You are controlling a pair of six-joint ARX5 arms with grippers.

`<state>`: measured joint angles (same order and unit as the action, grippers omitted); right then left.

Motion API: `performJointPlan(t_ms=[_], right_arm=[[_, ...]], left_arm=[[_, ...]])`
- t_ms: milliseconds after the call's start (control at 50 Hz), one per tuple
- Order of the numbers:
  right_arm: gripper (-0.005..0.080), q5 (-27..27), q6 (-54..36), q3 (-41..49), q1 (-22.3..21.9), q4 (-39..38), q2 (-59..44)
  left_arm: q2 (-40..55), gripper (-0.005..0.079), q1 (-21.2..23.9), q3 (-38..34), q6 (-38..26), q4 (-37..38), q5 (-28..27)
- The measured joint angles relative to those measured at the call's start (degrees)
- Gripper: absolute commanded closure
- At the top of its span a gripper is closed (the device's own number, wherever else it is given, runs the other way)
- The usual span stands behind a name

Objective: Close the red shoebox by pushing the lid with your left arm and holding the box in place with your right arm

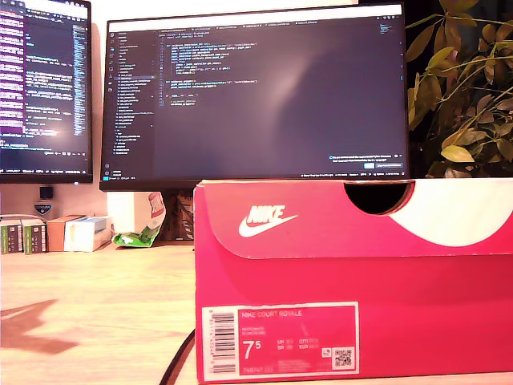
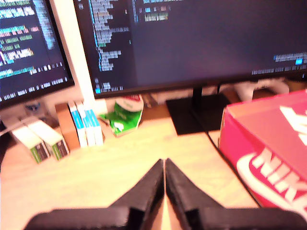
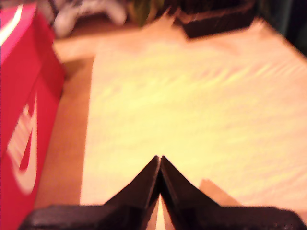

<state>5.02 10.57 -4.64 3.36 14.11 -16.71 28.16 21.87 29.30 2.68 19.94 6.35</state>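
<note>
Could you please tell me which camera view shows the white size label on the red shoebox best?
The exterior view: the size label faces that camera on the red shoebox, its 7.5 readable. Both wrist views show only other faces of the box with the logo, not the label.

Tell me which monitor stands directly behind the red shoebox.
The larger monitor, the one toward the exterior view's right; the red shoebox sits before it. The other monitor is cropped at the exterior view's left.

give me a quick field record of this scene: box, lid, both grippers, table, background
box: red cardboard shoebox with white swoosh, size label facing the exterior camera
lid: down on the box
first gripper: my first gripper shut, holding nothing, apart from the box
second gripper: my second gripper shut, empty, beside the box
table: light wooden table
background: two dark monitors
</note>
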Motion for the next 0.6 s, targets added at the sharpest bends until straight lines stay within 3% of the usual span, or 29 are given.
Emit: performJointPlan(t_ms=[600], right_arm=[[0.0764, 0.0, 0.1, 0.0, 0.0, 0.5, 0.0]], left_arm=[[0.0, 0.0761, 0.0, 0.0, 0.0, 9.8, 0.0]])
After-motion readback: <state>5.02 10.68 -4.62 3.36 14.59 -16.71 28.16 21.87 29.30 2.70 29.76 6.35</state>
